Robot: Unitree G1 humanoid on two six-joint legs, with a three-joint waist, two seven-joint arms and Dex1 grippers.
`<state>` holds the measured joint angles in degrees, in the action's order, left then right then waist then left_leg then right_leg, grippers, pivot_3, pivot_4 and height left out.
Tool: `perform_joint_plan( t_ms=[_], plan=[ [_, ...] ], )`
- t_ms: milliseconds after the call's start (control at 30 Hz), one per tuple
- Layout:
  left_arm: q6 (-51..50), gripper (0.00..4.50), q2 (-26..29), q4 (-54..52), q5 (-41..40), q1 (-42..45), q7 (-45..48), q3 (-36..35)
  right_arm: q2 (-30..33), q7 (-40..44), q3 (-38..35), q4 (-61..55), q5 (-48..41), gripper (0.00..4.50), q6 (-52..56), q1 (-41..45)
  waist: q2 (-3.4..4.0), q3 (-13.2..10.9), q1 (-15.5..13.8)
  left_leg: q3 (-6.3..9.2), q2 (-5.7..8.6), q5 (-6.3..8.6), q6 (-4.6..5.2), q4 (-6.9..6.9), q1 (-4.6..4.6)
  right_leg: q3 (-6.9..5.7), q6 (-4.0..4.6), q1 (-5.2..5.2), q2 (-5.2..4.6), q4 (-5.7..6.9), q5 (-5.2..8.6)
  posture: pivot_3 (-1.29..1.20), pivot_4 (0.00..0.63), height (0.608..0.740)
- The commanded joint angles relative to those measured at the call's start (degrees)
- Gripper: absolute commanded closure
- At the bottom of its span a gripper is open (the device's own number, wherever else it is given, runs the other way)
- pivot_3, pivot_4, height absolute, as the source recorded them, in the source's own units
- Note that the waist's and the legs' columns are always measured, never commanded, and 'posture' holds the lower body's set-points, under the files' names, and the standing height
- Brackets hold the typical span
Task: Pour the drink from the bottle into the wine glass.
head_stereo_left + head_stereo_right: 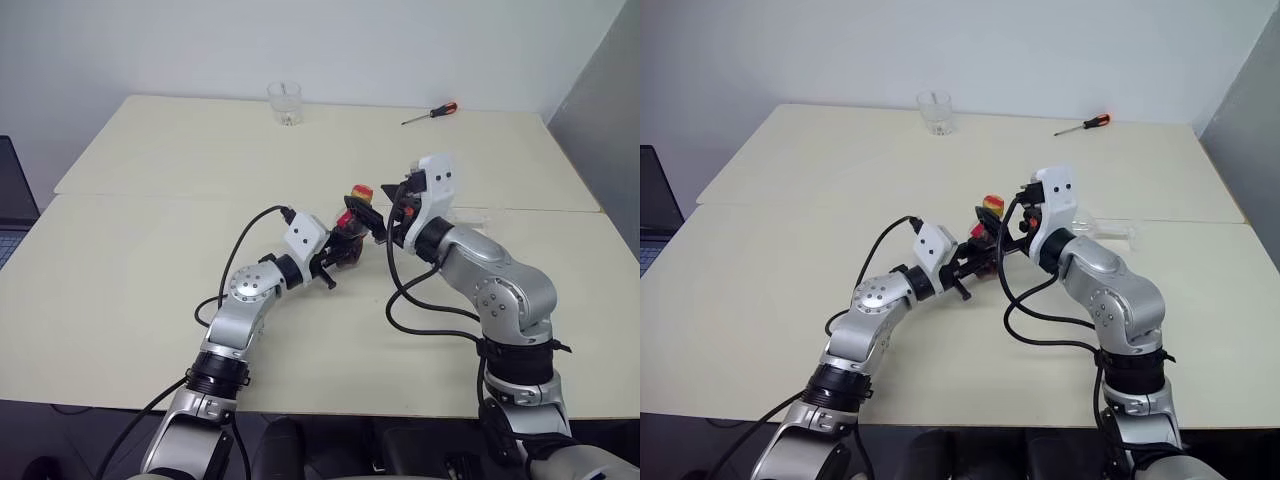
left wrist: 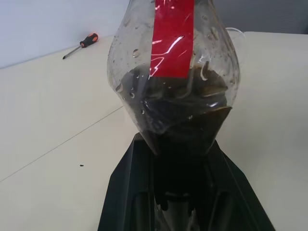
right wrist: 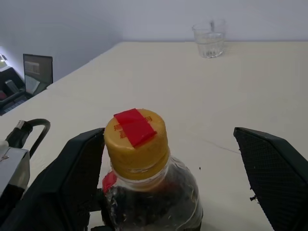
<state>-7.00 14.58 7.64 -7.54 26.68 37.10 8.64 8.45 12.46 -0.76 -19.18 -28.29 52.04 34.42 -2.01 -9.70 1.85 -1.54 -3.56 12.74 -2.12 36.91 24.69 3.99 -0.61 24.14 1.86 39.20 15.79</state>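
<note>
Holding the small squat clear plastic bottle [image 1: 349, 243] near the table's centre, the left gripper [image 1: 340, 256] is clamped shut on its bulbous body in the left eye view. The yellow-and-red cap [image 1: 360, 192] sits at the bottle's 12 o'clock. The right gripper [image 1: 388, 215] stands just beside the neck, at the bottle's 2 o'clock, its black fingers spread wide. A short clear tumbler [image 1: 285, 103] stands at 11 o'clock from the bottle, near the far edge of the cream wooden table [image 1: 150, 260]. An orange-handled screwdriver [image 1: 431, 114] lies at 1 o'clock, well apart from both.

The right eye view shows the same layout: the bottle [image 1: 985, 235] between the two grippers, and a clear glass object, too faint to make out in detail, lying on the table at the right arm's 3 o'clock.

From the left wrist view, the bottle's body [image 2: 173, 82] rises between the black fingers [image 2: 127, 192], a strip of red label [image 2: 172, 38] running down it. The dark brown-red drink [image 2: 183, 125] pools in the lower part, with droplets on the plastic above.

From the right wrist view, the cap [image 3: 136, 143] sits between the two parted fingers [image 3: 274, 178], touching neither clearly. Red tape crosses its top. The tumbler [image 3: 210, 39] stands far behind.
</note>
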Motion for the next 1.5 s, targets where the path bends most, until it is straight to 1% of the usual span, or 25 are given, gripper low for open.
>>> perform_joint_plan(
  t_ms=[33,100,200,300,367,433,467,667,833,1000,1133,1300,1467,1500],
  plan=[
    [2.1,3.85,-0.1,-1.1,-0.3,1.6,0.2,-0.7,0.5,0.7,-0.8,-2.9,-1.2,0.00,-0.2,0.3,0.00,0.0,0.0,0.00,0.00,0.00,0.00,0.00,0.00,0.00,0.00,0.00,0.00,0.00,0.00,0.00,0.150,0.740],
    [2.1,3.85,-0.1,-1.1,-0.3,1.5,0.3,-0.7,0.5,0.9,-0.7,-3.2,-1.5,0.00,-0.3,0.2,0.00,0.0,0.0,0.00,0.00,0.00,0.00,0.00,0.00,-0.01,0.00,0.00,0.00,0.00,0.00,0.00,0.150,0.740],
    [2.1,3.85,0.0,-1.1,-0.3,1.5,0.3,-0.7,0.4,1.5,-0.6,-3.7,-2.1,0.60,-0.4,0.2,0.00,0.0,0.0,0.00,0.00,0.00,0.00,0.01,0.00,0.00,0.00,0.00,0.00,0.00,0.00,0.00,0.150,0.740],
    [2.1,3.85,0.0,-1.2,-0.3,1.4,0.3,-0.6,0.4,1.6,-0.5,-3.8,-2.3,1.59,-0.3,0.0,0.00,0.0,0.0,0.00,0.00,0.00,0.00,0.01,0.00,-0.01,0.00,0.00,0.00,0.01,0.00,0.00,0.150,0.740],
    [2.0,3.85,0.0,-1.2,-0.3,1.4,0.2,-0.6,0.5,1.5,-0.4,-3.9,-2.4,2.38,-0.3,-0.1,0.00,0.0,0.0,0.00,0.00,0.00,0.00,0.01,0.00,0.00,0.00,0.00,0.00,0.01,0.00,0.00,0.150,0.740],
    [2.1,3.85,0.0,-1.2,-0.3,1.4,0.2,-0.6,0.6,1.4,-0.2,-3.8,-2.5,3.07,-0.3,-0.1,0.00,0.0,0.0,0.00,0.00,0.00,0.00,0.02,0.00,-0.01,0.00,0.00,0.00,0.01,0.00,0.00,0.150,0.740],
    [2.1,3.85,-0.1,-1.1,-0.3,1.4,0.2,-0.5,0.6,1.4,-0.1,-3.7,-2.6,3.27,-0.4,-0.2,0.00,0.0,0.0,0.01,0.00,0.00,0.00,0.02,0.00,-0.01,0.00,0.00,0.00,0.01,0.00,0.00,0.150,0.740],
    [2.0,3.85,-0.1,-1.2,-0.3,1.2,0.1,-0.5,0.6,1.9,0.0,-3.6,-2.9,3.27,-1.0,-0.2,0.00,0.0,0.0,0.01,0.00,0.00,0.00,0.04,0.00,-0.01,0.00,0.00,0.00,0.04,0.00,0.00,0.150,0.740],
    [2.2,3.85,-0.2,-1.2,-0.3,1.1,0.0,-0.5,-2.3,3.6,-3.0,-3.9,-5.6,3.27,-6.2,0.0,0.00,0.0,0.0,0.01,0.00,0.00,0.00,0.04,0.00,-0.01,0.00,0.00,0.00,0.06,0.00,0.00,0.150,0.740],
    [2.3,3.85,-0.1,-1.2,-0.2,1.0,-0.1,-0.5,-3.3,4.0,-4.8,-4.5,-6.3,3.27,-9.0,0.3,0.00,0.0,0.0,0.01,0.01,0.00,0.00,0.07,-0.01,-0.02,0.00,0.00,0.00,0.12,0.00,0.00,0.150,0.740],
    [2.4,3.86,0.1,-1.5,-0.3,0.7,0.0,-0.5,-4.4,3.6,-6.2,-4.8,-8.9,3.27,-8.5,0.3,0.00,0.0,0.0,0.01,0.01,0.00,0.00,0.07,-0.04,-0.01,0.00,0.01,0.00,0.19,0.00,0.00,0.150,0.740],
    [2.4,3.86,0.0,-1.5,-0.3,0.7,0.0,-0.5,-6.7,0.5,-9.4,-4.1,-14.7,3.27,-4.1,0.7,0.00,0.0,0.0,0.02,0.01,-0.01,0.00,0.09,-0.07,0.00,0.00,0.00,0.01,0.28,0.00,0.00,0.150,0.740],
    [2.4,3.86,0.0,-1.4,-0.3,0.7,0.0,-0.5,-5.4,0.4,-8.6,-4.5,-14.3,3.27,-4.0,1.1,0.00,0.0,0.0,0.02,0.01,-0.01,0.00,0.10,-0.08,0.00,0.00,0.01,0.01,0.31,0.00,0.00,0.150,0.740],
    [2.4,3.86,0.0,-1.4,-0.3,0.7,0.0,-0.5,-4.6,1.1,-7.6,-4.9,-13.5,3.27,-4.1,1.1,0.00,0.0,0.0,0.02,0.01,-0.01,0.00,0.10,-0.08,0.00,0.00,0.01,0.01,0.31,0.00,0.00,0.150,0.740]
  ],
)
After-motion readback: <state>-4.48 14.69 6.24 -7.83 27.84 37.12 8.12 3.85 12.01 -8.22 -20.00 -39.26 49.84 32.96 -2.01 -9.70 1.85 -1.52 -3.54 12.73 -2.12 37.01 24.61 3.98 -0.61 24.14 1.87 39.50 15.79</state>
